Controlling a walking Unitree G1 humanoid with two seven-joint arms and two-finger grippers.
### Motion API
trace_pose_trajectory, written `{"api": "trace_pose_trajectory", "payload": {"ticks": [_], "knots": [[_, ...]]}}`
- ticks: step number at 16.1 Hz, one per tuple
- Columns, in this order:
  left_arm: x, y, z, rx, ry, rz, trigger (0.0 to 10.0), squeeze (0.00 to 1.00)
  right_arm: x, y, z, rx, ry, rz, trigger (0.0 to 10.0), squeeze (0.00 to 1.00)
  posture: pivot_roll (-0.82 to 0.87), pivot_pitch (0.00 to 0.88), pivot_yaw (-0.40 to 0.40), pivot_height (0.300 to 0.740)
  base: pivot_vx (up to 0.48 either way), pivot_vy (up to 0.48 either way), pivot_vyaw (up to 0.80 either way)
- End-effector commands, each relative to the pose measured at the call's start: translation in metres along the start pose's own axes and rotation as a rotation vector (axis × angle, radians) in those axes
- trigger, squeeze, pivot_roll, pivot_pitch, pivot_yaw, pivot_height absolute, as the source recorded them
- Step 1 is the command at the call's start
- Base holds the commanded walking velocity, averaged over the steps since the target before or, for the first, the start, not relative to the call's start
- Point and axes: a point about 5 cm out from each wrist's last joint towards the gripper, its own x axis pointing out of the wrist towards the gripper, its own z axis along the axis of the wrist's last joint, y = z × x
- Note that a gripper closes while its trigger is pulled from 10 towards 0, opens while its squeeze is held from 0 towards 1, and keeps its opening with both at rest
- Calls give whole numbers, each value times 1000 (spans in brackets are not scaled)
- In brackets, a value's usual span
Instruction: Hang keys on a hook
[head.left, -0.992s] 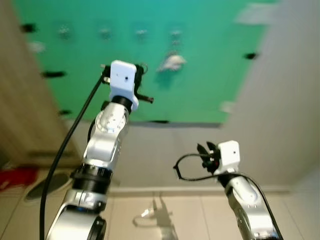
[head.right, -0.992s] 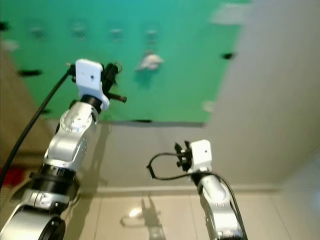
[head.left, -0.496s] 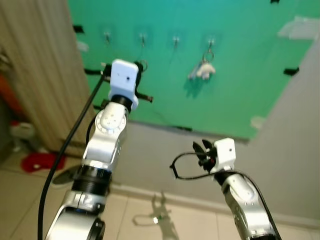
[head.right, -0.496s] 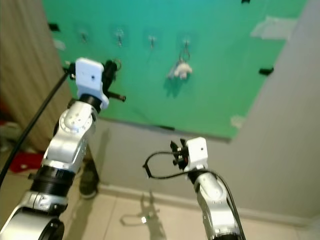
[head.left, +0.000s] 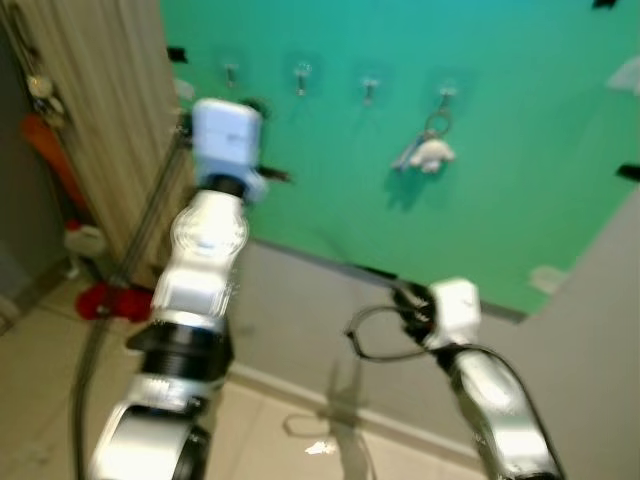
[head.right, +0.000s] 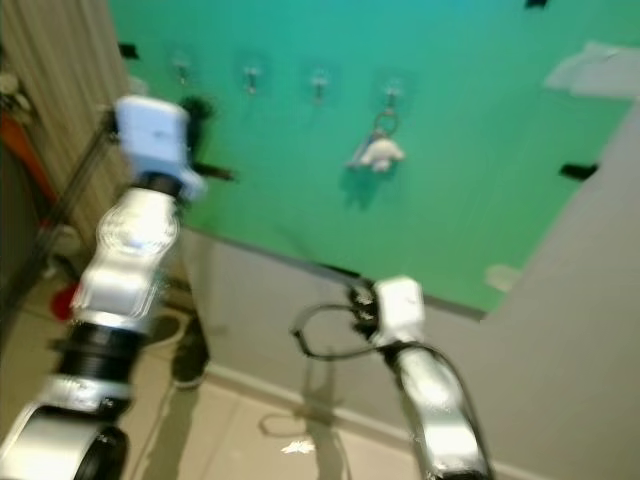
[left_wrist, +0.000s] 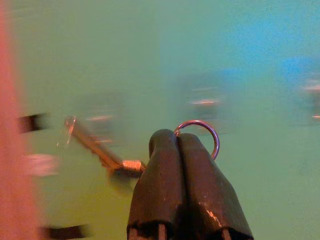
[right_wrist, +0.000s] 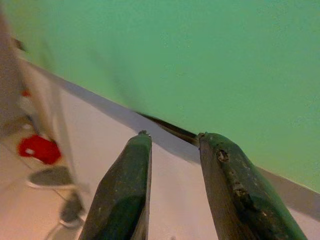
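Left gripper (left_wrist: 176, 142) raised high before the green panel (head.left: 520, 120), fingers pressed together and pinching a metal key ring (left_wrist: 202, 134), the ring's loop arching just past the fingertips. Key (left_wrist: 97, 147) slanting off to one side of the fingers in the left wrist view, blurred, near black tape strips (left_wrist: 30, 121) on the green surface. In the eye views, left arm (head.left: 205, 260) blurred, its white wrist camera block (head.left: 225, 133) level with the row of hooks (head.left: 300, 76) on the green panel, below and beside the two hooks nearest the wood-toned panel (head.left: 100, 130). Exact gap between ring and hooks impossible to judge through the blur.

Four hooks along the top of the green panel. On the hook farthest from the wood-toned panel, another ring with a small white charm (head.left: 428, 153) hanging against the green.

Right gripper (right_wrist: 172, 150) held low before the grey wall (head.left: 580, 330), fingers parted, holding nothing, aimed at the seam where green panel meets grey wall. Right arm (head.left: 490, 400) bent, a black cable (head.left: 365, 335) looping beside its wrist.

Red object (head.left: 105, 300) on the tiled floor (head.left: 40, 400) by the wood-toned panel; dark shoe (head.right: 188, 362) near the wall base.
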Motion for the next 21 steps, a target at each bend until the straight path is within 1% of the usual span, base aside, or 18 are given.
{"api": "trace_pose_trajectory", "payload": {"ticks": [1,2,4,5,6,8,11,13,15,17,18,21], "knots": [[4,6,10,22,-41,12,10000,0,1,2,3,5,-2,8,10000,0,-59,0,-51,740,0,0,0],[9,7,9,59,-43,4,10000,0,2,3,4,4,-3,13,10000,0,-60,0,-55,740,0,0,0],[13,9,8,78,-38,5,10000,0,1,3,4,3,-3,17,10000,0,-62,0,-60,740,0,0,0],[23,11,5,107,-34,10,10000,0,-1,4,4,0,-1,27,10000,0,-73,0,-62,740,0,0,0],[29,13,4,126,-31,15,10000,0,-3,5,4,-1,0,30,10000,0,-81,0,-61,740,0,0,0],[39,14,-1,163,-6,24,10000,0,-10,5,2,-3,8,31,10000,0,-111,0,-53,740,0,0,0],[48,15,-6,188,18,17,10000,0,-24,5,0,-13,13,5,10000,0,-190,0,-13,740,0,0,0],[51,18,-4,203,15,25,10000,0,-30,3,0,-12,13,-19,10000,0,-213,0,1,740,0,0,0],[55,23,0,222,2,61,10000,0,-37,2,-2,-6,17,-45,10000,0,-239,0,17,740,0,0,0],[59,24,4,237,-19,78,10000,0,-42,3,-2,-3,24,-54,10000,0,-248,0,23,740,0,0,0],[59,24,4,240,-23,82,10000,0,-44,3,-3,-1,29,-61,10000,0,-251,0,24,740,0,0,0],[58,23,-2,245,6,96,10000,0,-45,3,-2,1,32,-68,10000,0,-258,0,27,740,0,0,0]]}}
